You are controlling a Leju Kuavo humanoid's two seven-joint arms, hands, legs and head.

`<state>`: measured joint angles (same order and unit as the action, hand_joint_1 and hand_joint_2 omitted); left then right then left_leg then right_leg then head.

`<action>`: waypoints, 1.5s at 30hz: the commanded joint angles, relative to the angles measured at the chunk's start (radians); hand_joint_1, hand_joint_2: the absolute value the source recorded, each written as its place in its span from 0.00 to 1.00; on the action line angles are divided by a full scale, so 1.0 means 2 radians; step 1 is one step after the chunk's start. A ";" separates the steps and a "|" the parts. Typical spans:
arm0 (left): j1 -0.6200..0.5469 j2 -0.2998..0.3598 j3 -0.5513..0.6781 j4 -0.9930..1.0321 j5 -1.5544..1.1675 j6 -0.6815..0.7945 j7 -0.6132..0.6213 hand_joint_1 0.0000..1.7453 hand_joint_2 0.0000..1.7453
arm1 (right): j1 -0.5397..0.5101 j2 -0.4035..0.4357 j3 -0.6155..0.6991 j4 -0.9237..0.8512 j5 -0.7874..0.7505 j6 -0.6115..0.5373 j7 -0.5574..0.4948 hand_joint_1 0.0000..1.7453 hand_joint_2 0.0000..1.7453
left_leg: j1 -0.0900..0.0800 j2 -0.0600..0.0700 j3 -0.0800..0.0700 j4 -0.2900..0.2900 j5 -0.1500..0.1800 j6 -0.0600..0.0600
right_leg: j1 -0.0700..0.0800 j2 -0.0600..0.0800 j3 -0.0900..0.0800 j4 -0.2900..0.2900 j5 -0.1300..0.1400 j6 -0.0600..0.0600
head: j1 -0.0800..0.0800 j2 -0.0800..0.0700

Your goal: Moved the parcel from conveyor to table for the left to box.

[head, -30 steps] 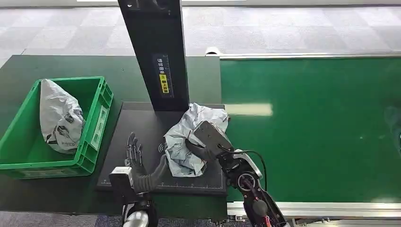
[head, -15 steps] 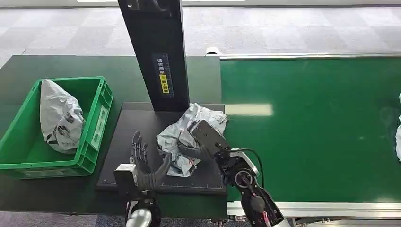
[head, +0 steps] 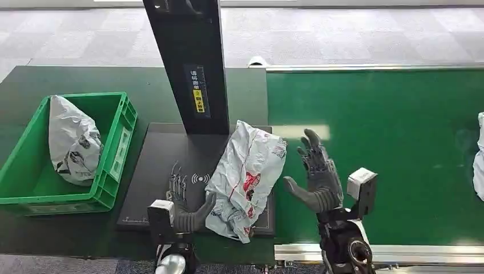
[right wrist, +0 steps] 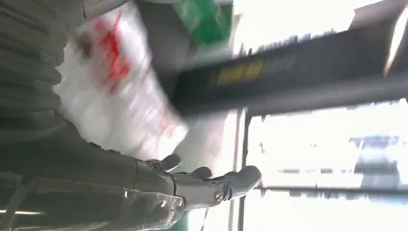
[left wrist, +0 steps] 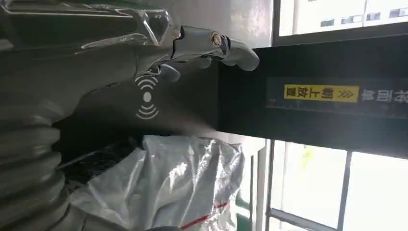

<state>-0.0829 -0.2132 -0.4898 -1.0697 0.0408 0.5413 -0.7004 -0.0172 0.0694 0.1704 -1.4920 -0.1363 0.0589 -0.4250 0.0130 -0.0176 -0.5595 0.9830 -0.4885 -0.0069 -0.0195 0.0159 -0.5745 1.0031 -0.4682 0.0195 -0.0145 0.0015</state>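
Three white plastic parcels are in sight: one parcel (head: 245, 178) lying on the black pad (head: 162, 165), one bagged parcel (head: 72, 140) inside the crate, and a third parcel (head: 478, 164) at the far right edge of the belt. There is one green crate (head: 117, 148), one black upright post (head: 191, 65), one green conveyor belt (head: 388, 131) and one bench (head: 85, 80).

Crinkled glossy plastic parcel (head: 246, 178), matt black pad (head: 162, 165), smooth plastic crate (head: 117, 137)

Second parcel (head: 479, 162) cut by head view's edge; right wrist view motion-blurred, pillar label (right wrist: 250, 71) probably unreadable.
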 commanded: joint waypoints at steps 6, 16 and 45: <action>0.024 0.066 0.072 -0.087 -0.046 -0.038 0.006 0.00 1.00 | 0.067 0.067 0.064 0.150 0.135 -0.212 -0.056 0.00 1.00 | 0.002 0.004 0.002 -0.001 -0.001 -0.001 | 0.002 0.003 0.001 -0.001 0.000 -0.002 | 0.000 0.000; 0.026 0.056 0.075 -0.079 -0.056 -0.043 0.005 0.00 1.00 | 0.070 0.056 0.065 0.135 0.130 -0.214 -0.045 0.00 1.00 | 0.002 0.002 0.002 -0.001 0.000 -0.001 | 0.002 0.001 0.002 -0.001 0.000 -0.001 | 0.000 0.000; -0.250 0.041 -0.157 0.216 -0.707 -0.207 0.270 0.00 1.00 | 0.045 0.070 0.100 0.111 0.277 -0.379 -0.117 0.00 1.00 | 0.002 0.000 0.002 -0.001 0.001 -0.001 | 0.002 0.000 0.002 0.000 0.001 -0.002 | 0.000 0.000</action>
<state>-0.5118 -0.1049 -0.6610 -0.8496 -1.3195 0.1457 -0.1674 0.0852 0.2010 0.3673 -1.2856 0.3227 -0.5851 -0.5412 0.0162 -0.0176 -0.5568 0.9827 -0.4860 -0.0106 -0.0166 0.0160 -0.5719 1.0037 -0.4673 0.0168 -0.0145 0.0015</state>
